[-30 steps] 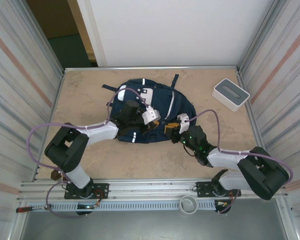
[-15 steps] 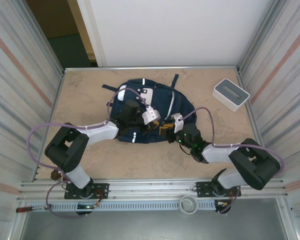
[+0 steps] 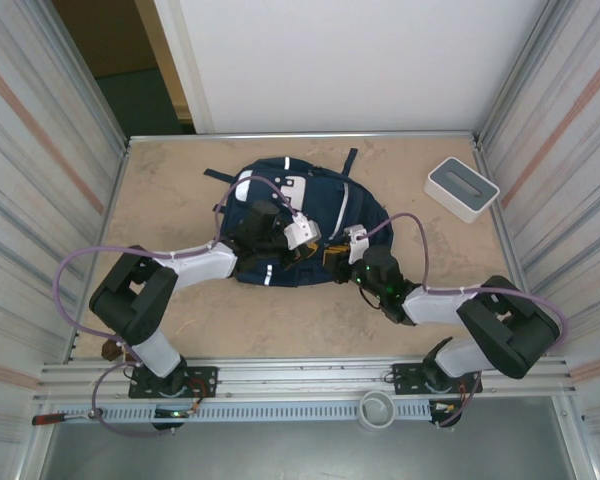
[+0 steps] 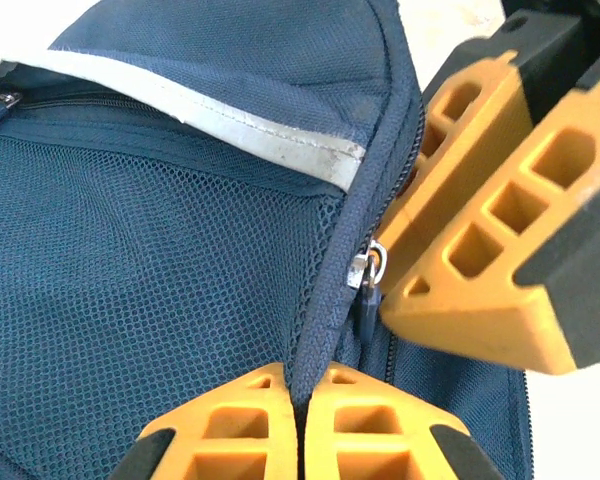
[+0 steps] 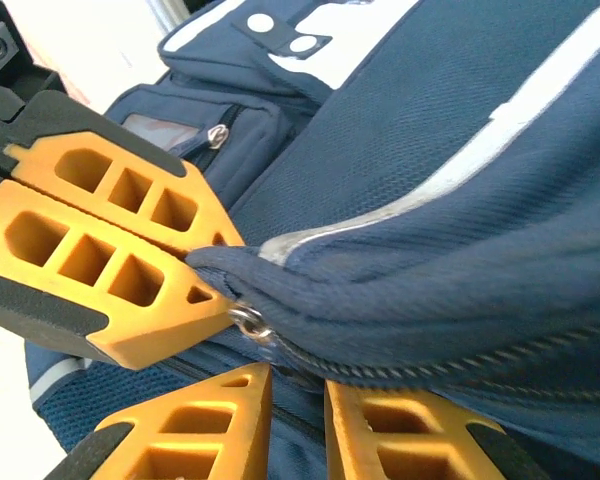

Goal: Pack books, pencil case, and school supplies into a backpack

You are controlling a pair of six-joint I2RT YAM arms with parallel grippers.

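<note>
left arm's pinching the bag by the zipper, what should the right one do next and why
Probably ease the right gripper onto the zipper pull and close on it. Its jaws stand slightly apart beside the pull, not gripping it, while the left gripper is shut on the backpack seam, bracing it.

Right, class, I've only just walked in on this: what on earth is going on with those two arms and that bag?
Two robot arms are working on the large navy-blue fabric backpack lying on the beige table. The left gripper is shut on the bag's zip seam, pinching the fabric. The right gripper has its jaws nearly together right beside the small metal zip pull; whether it grips the pull cannot be told. A white box with a grey top sits apart at the far right.
</note>
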